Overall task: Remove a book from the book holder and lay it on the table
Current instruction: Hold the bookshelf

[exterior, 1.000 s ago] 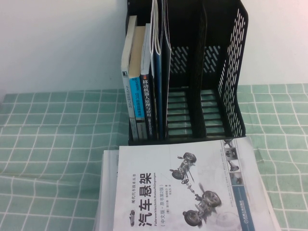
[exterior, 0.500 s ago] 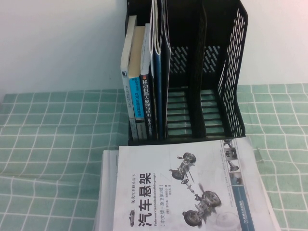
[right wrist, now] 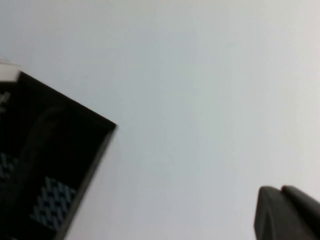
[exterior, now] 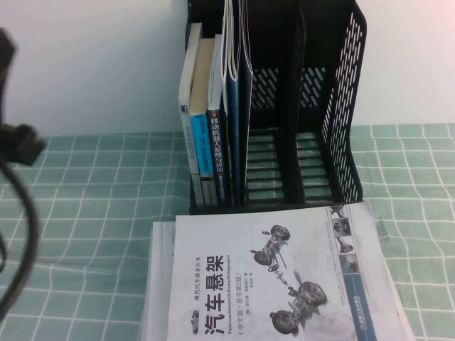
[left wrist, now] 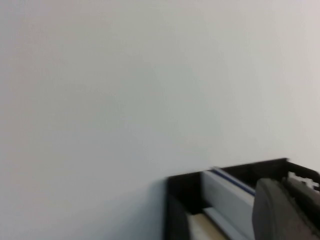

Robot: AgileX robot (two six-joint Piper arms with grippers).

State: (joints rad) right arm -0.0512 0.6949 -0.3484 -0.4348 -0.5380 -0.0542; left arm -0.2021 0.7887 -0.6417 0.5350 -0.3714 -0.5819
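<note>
The black book holder (exterior: 341, 106) stands at the back of the table (exterior: 85, 213). Its left compartment holds thicker upright books (exterior: 202, 142). Beside them thin tall booklets (exterior: 238, 85) stand edge-on, covers hidden, so the red-and-white book cannot be singled out. My left gripper (left wrist: 282, 187) looks shut and empty, raised near the holder's top edge (left wrist: 180, 200), facing the wall. My right gripper (right wrist: 280, 192) is shut and empty, also raised, with the holder's corner (right wrist: 60, 150) off to one side. Only the left gripper shows in the high view.
A white book with a grey car-chassis drawing (exterior: 277, 277) lies flat on other papers in front of the holder. The holder's two right compartments (exterior: 291, 163) are empty. A dark part of my left arm with its cable (exterior: 18, 149) hangs at the left edge.
A dark part of my left arm and its cable have come into the high view at the left edge. Books and holder have not moved.
</note>
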